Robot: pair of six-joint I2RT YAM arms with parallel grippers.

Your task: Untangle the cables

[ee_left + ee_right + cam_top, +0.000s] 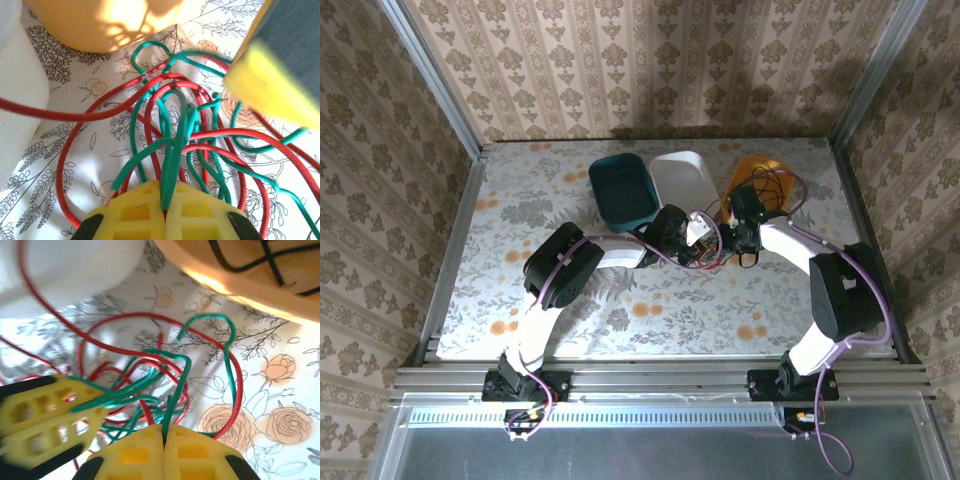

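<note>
Beside the orange tub, left tool and right tool each pinch green cables; the right wrist view adds black strands inside it.

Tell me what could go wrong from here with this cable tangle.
1. The left gripper and right gripper are both shut on green cable threaded through red cable loops; pulling apart may tighten the tangle rather than loosen it.
2. A red strand runs past the white tub, so dragging it could snag or shift the tub.
3. The two grippers' fingers sit close together and might collide.
</note>
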